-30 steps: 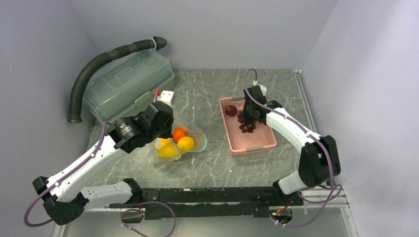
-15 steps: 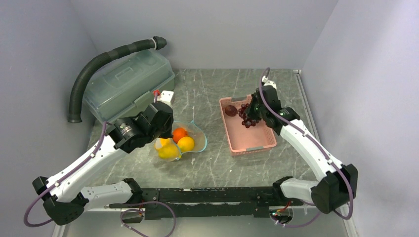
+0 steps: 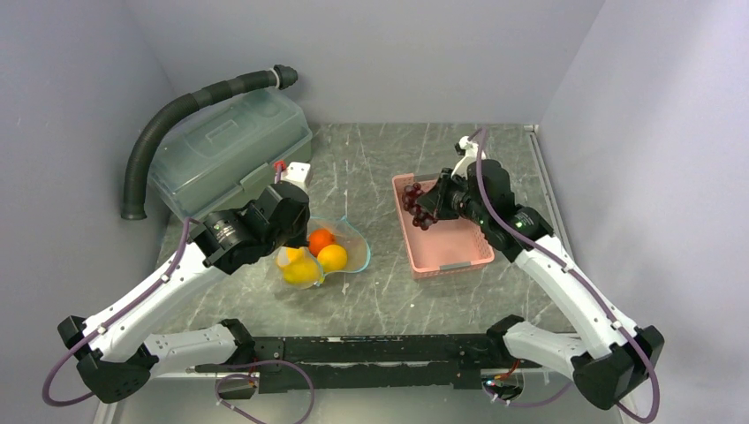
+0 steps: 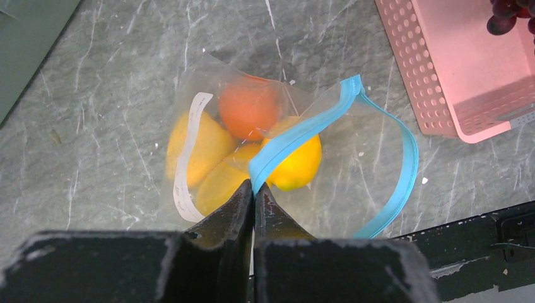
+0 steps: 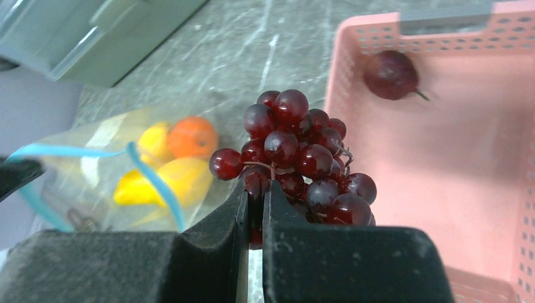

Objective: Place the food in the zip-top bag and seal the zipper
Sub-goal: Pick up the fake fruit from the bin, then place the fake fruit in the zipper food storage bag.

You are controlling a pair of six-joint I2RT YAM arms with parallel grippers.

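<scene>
The clear zip-top bag (image 3: 346, 250) lies left of centre with its mouth gaping. Inside are a round orange (image 4: 249, 107) and yellow oval pieces (image 4: 296, 165). My left gripper (image 4: 254, 187) is shut on the teal zipper (image 4: 303, 131), pinching the near lip; the far lip loops out to the right. My right gripper (image 5: 254, 189) is shut on the dark purple grape bunch (image 5: 296, 154), which hangs in the air over the left rim of the pink basket (image 3: 450, 252). A small reddish-purple round fruit (image 5: 391, 74) lies in the basket's far corner.
A large green-grey lidded box (image 3: 230, 146) stands at the back left with a black ribbed hose (image 3: 177, 110) arching over it. A small white part of my left wrist shows by the box. Grey walls close in on both sides and the back.
My right gripper has lifted the grape bunch out of the basket and carried it left, towards the bag. The left arm and the bag have not moved.
</scene>
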